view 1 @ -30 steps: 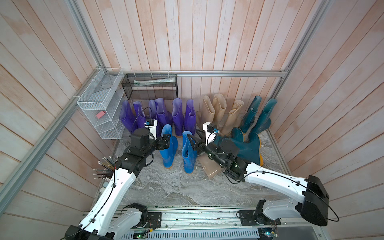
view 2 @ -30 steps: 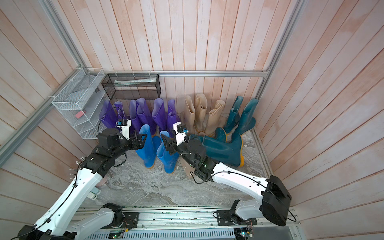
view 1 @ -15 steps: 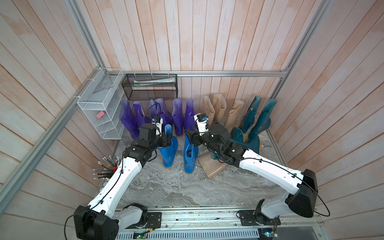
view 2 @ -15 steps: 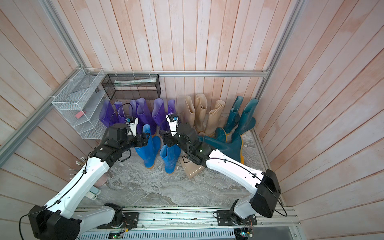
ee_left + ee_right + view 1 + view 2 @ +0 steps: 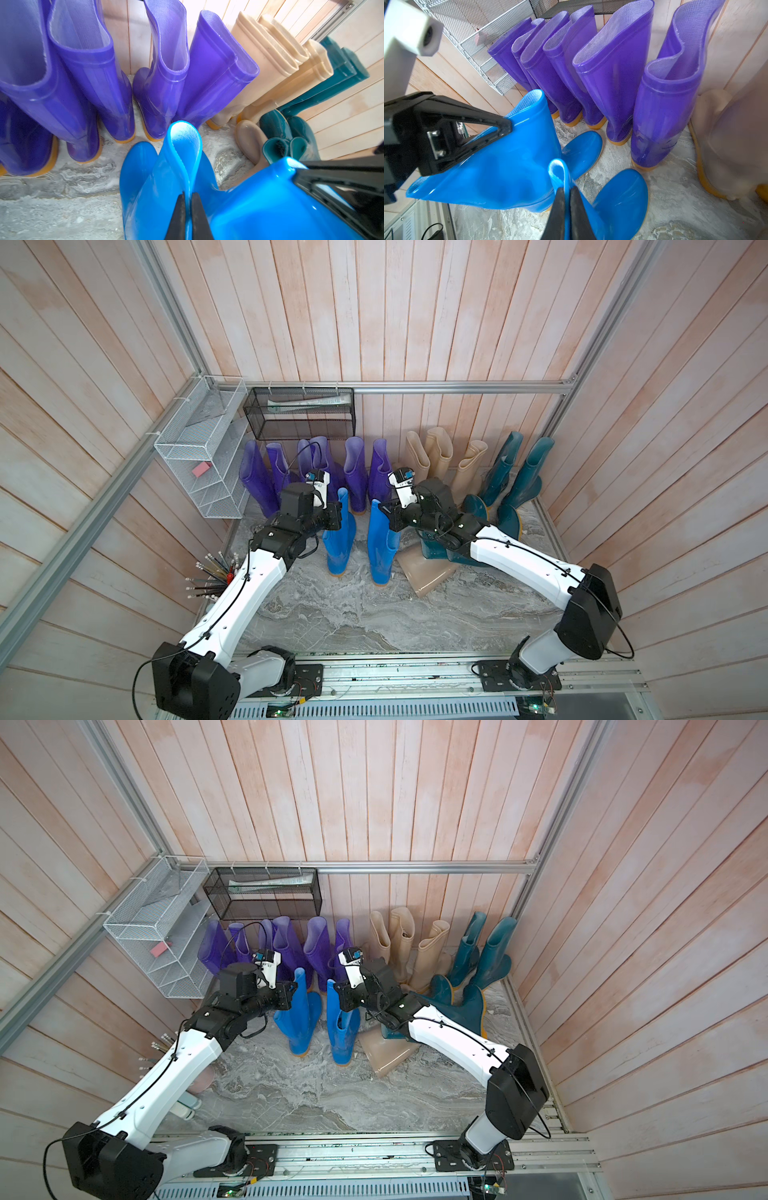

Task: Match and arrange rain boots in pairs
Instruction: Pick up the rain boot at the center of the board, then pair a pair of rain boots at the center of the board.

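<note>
Left blue boot (image 5: 338,543) and right blue boot (image 5: 380,551) stand side by side, slightly apart, on the worktop (image 5: 353,622), just near of the purple boots (image 5: 355,472) that line the far wall with beige boots (image 5: 440,452) and teal boots (image 5: 530,472) to their right. The left end effector (image 5: 188,196) is clenched on the left blue boot's cuff, pinching it flat; the right end effector (image 5: 565,191) is likewise clenched on the right blue boot's cuff.
</note>
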Robot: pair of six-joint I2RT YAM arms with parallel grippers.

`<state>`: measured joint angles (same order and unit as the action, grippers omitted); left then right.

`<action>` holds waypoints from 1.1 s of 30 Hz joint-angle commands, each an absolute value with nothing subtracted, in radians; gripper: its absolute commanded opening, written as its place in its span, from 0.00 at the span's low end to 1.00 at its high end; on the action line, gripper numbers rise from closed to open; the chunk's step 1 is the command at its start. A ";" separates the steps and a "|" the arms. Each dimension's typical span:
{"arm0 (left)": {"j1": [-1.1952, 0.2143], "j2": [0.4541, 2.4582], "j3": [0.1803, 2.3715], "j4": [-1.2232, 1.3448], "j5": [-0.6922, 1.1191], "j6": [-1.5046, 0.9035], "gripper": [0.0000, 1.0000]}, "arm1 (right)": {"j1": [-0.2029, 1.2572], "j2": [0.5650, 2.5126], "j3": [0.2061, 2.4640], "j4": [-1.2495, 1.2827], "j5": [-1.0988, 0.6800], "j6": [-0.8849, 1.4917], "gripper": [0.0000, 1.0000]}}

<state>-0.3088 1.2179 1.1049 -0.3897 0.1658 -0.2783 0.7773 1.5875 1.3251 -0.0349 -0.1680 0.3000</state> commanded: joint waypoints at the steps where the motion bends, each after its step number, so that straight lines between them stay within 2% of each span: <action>1: -0.310 1.189 1.095 -0.281 0.212 -0.364 0.00 | 0.772 1.623 1.383 0.004 -0.255 0.306 0.00; 17: -0.312 1.094 0.986 -0.168 0.174 -0.583 0.00 | 0.710 1.677 1.392 0.205 -0.434 0.413 0.00; 28: -0.310 1.148 0.968 -0.102 0.183 -0.589 0.00 | 0.699 1.687 1.364 0.246 -0.488 0.484 0.00; 30: -0.309 1.142 0.968 -0.106 0.179 -0.577 0.22 | 0.701 1.686 1.362 0.236 -0.499 0.489 0.01; 32: -0.309 1.126 0.976 -0.114 0.177 -0.555 0.33 | 0.700 1.681 1.370 0.208 -0.509 0.475 0.14; 33: -0.309 1.119 0.981 -0.121 0.174 -0.546 0.40 | 0.700 1.674 1.371 0.198 -0.506 0.465 0.24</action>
<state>-0.3088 1.1477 0.9657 -0.1699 0.1802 -0.5762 0.6987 1.6962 1.3602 0.1303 -0.4622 0.4732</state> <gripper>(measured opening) 0.381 0.173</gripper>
